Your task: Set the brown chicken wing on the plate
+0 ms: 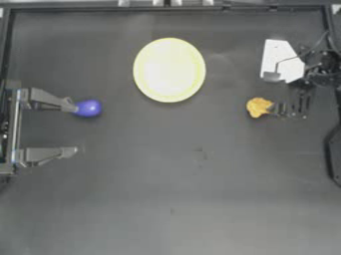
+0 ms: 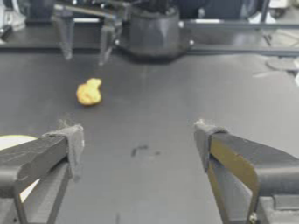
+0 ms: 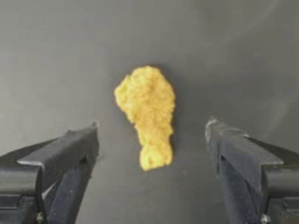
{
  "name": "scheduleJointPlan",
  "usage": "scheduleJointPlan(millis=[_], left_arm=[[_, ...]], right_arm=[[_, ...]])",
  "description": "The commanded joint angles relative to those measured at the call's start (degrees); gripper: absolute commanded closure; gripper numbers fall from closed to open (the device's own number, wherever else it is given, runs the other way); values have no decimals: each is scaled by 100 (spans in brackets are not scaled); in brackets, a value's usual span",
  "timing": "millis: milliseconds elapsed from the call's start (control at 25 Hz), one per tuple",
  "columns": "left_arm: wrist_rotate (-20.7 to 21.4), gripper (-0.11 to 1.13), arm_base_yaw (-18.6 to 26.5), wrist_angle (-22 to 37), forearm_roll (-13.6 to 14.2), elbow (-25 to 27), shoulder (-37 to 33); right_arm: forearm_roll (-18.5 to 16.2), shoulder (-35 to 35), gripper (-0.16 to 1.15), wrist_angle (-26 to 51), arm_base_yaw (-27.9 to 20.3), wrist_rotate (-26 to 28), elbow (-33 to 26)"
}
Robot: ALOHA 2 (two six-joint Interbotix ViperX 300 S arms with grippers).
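Lumpy brown chicken wing (image 3: 147,114) between spread right claw (image 3: 153,141), plate (image 1: 169,70) apart.

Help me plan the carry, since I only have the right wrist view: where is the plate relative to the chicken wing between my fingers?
Observer: In the top view, the large round pale yellow plate lies apart from the small lumpy golden chicken wing, toward the left arm's side and nearer the picture's top.
Operator: Anything lying between them?
Observer: No. The only other item, a small blue-purple ball, sits far beyond the plate, at one fingertip of the open left gripper.
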Motion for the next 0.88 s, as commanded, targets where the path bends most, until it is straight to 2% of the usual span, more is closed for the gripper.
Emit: scheduleJointPlan(millis=[40, 880], left_arm=[[-9, -1, 9, -18, -18, -132, 114], [-9, -1, 18, -18, -44, -264, 387]], right_arm=[[53, 185, -2, -193, 0, -70, -62], [26, 1283, -2, -844, 79, -105, -26]])
